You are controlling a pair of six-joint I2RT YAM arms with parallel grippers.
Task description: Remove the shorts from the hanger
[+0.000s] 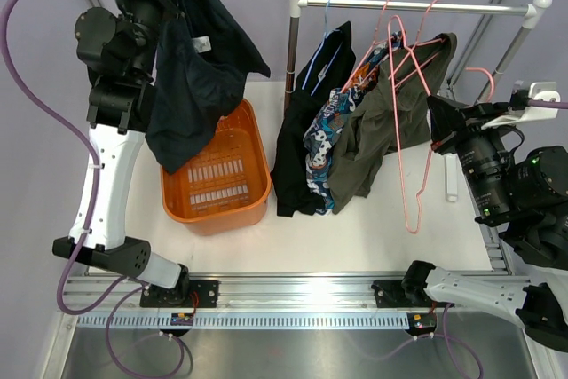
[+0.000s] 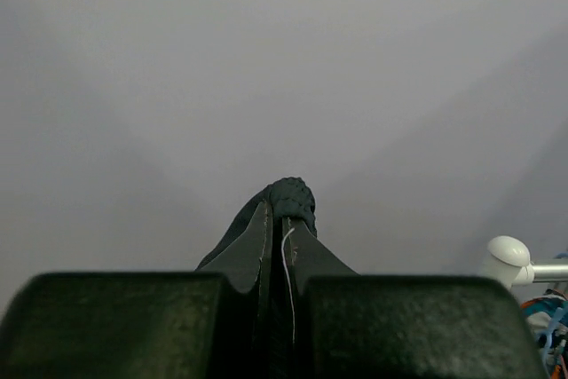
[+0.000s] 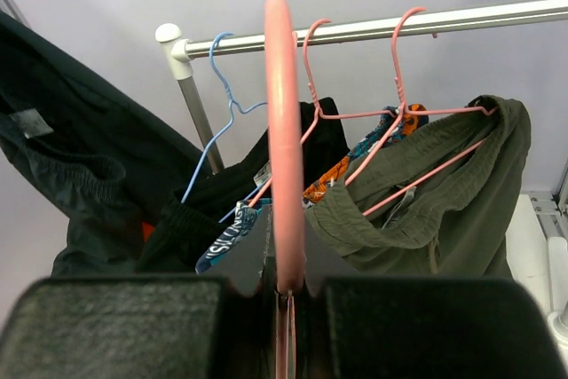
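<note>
My left gripper (image 2: 282,224) is clenched on a bunched edge of the dark navy shorts (image 1: 191,86), at the upper left of the overhead view. The garment hangs free of any hanger, draped down over the orange basket (image 1: 262,161) with its lower hem still in the air above the rim. My right gripper (image 3: 286,288) is clamped on a bare pink hanger (image 3: 286,130), at the right of the frame, near the rail (image 1: 417,6).

Three pairs hang on the rail: the black shorts (image 1: 297,148) on a blue hanger, then the patterned shorts (image 1: 324,135), then the olive shorts (image 1: 373,130), the last two on pink hangers.

Handling, as I judge it:
- The fabric is light, soft and limp. It folds wherever it is unsupported, so a pinch carries only the gathered part.
- The waistband is the thickest and firmest zone (the olive pair shows a ribbed band in the right wrist view). I take hold there, beside the hanger wire and not around it.
- The wire hangers are thin and springy. They can snag a leg opening, so I expect to draw the cloth off sideways.
</note>
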